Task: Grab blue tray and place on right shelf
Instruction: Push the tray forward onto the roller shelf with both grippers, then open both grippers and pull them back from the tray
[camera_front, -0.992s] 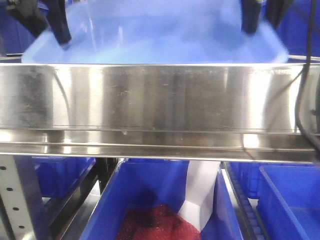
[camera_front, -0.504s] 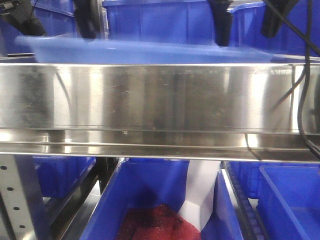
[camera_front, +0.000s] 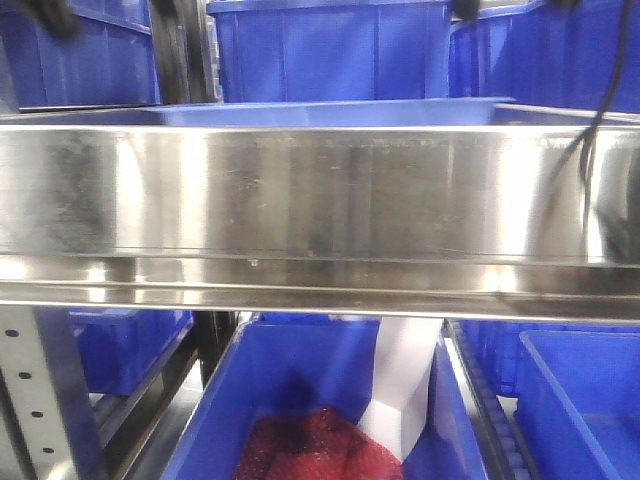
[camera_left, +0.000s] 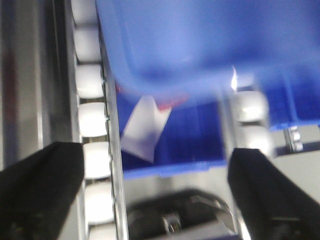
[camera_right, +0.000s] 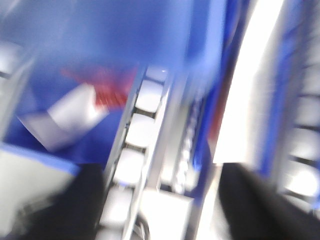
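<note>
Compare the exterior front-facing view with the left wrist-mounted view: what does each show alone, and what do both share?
Front view only: the right shelf's steel front rail and the deep blue bins behind it.

Left wrist only: the white rollers.

Both: the open left end effector, the blue tray and the white sheet in a lower bin.
</note>
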